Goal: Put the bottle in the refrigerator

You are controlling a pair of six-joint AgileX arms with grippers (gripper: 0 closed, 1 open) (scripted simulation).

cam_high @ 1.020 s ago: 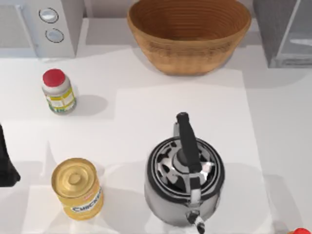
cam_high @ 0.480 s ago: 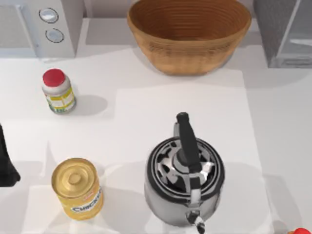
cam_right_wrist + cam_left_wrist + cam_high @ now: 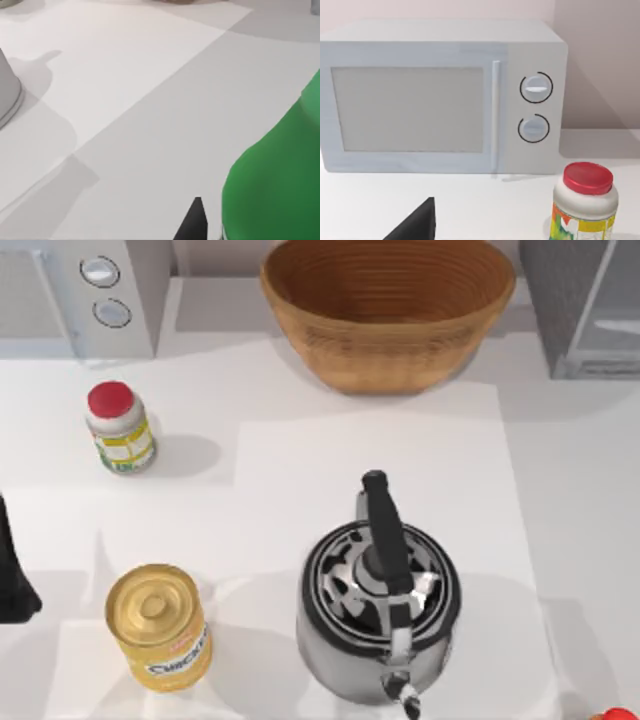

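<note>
The basket (image 3: 388, 310) behind the kettle (image 3: 378, 605) holds nothing, and the fridge (image 3: 585, 305) stands to its right. A green bottle (image 3: 280, 185) sits beside the right tool (image 3: 192, 222); whether either tool is open I cannot tell.

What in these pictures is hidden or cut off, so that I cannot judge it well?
- Green bottle: right wrist view, cut by the picture's edge; its cap and full shape are unclear.
- Refrigerator: top view, cut at the corner; door state unclear.
- Left gripper: top view, a dark part at the left edge.
- Red thing: top view, a sliver at the bottom right corner.
</note>
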